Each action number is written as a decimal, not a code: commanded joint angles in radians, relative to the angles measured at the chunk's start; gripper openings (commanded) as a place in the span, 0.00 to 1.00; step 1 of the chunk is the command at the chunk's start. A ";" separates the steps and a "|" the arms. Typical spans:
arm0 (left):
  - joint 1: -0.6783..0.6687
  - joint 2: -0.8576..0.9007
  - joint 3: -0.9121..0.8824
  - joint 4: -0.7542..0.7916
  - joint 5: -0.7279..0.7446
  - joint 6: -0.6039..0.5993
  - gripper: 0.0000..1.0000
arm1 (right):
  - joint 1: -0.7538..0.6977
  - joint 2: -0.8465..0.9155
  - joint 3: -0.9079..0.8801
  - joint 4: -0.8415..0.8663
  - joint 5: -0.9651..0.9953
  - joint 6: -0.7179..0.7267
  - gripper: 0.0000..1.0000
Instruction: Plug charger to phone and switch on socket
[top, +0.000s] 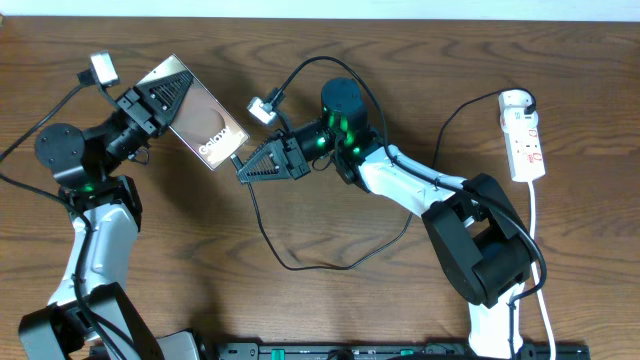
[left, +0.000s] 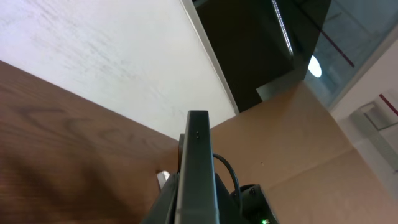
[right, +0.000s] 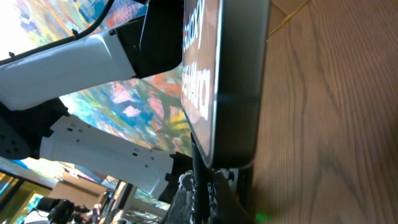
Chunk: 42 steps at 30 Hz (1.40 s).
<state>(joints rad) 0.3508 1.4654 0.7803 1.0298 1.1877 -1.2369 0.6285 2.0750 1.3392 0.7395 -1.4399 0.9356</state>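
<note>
My left gripper (top: 172, 96) is shut on the phone (top: 208, 128) and holds it tilted above the table, its glossy front with white lettering facing up. In the left wrist view the phone (left: 199, 163) stands edge-on between the jaws of the left gripper (left: 198, 208). My right gripper (top: 242, 169) is shut on the charger (top: 300, 266) at the phone's lower end. In the right wrist view the charger (right: 197, 163) runs from the right gripper (right: 200, 190) up to the phone (right: 233, 81); its plug tip is hidden. The socket (top: 524, 140) lies at the far right.
The charger's slack loops over the table between the arms and runs to a black plug (top: 519, 99) in the socket's far end. A white cord (top: 540, 260) trails from the socket toward the front edge. The right arm's base (top: 480, 250) stands beside it.
</note>
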 joint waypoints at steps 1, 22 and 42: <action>-0.017 -0.001 0.011 0.008 0.146 0.005 0.07 | 0.009 -0.010 0.014 0.010 0.123 0.006 0.01; -0.016 -0.001 0.011 0.008 0.235 0.005 0.07 | 0.007 -0.010 0.014 0.011 0.125 0.002 0.01; 0.131 -0.001 0.011 0.008 0.189 0.040 0.08 | -0.027 -0.010 0.014 0.011 0.069 0.003 0.99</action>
<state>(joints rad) 0.4427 1.4666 0.7799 1.0283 1.3640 -1.2041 0.6186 2.0747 1.3361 0.7494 -1.3655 0.9394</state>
